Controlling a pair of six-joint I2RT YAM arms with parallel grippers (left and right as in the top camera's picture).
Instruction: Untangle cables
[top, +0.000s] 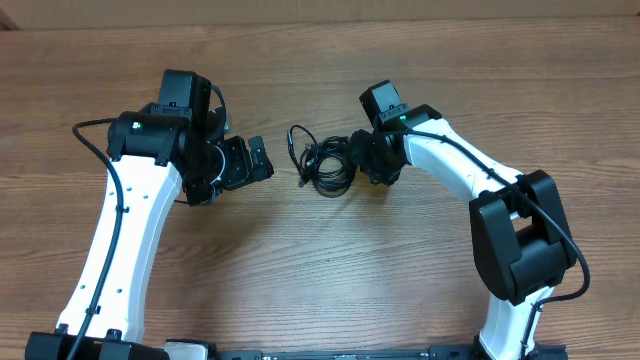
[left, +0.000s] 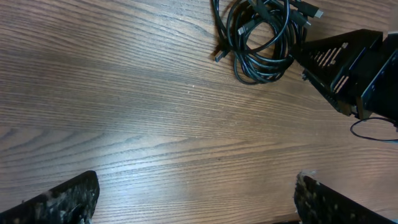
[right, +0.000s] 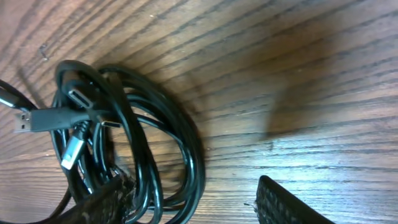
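- sitting in a small tangled bunch in the middle of the counter (top: 320, 270), the cables (top: 325, 168) are lying between your two claws, loops overlapping and plug ends (right: 28, 121) poking out of the pile.
- your left claw (top: 262, 160) is waiting near the bunch but apart from it, jaws standing fully wide and holding nothing; only bare wood is showing between them.
- your right claw (top: 360, 160) is sitting at the opposite edge of the bunch, jaws roughly half open, one finger (right: 102, 202) touching or overlapping the outer loops; it is not gripping anything that i can see.
- i am judging these cords to be light, limp and a little springy: a pull is likely dragging the whole bunch along, and the smooth jackets may be slipping through a loose pinch.
- you are better off taking hold at a free plug end or the single outermost loop, pinching firmly while the other claw is pinning the rest.
- grabbing across several strands at once is risking a tighter knot.
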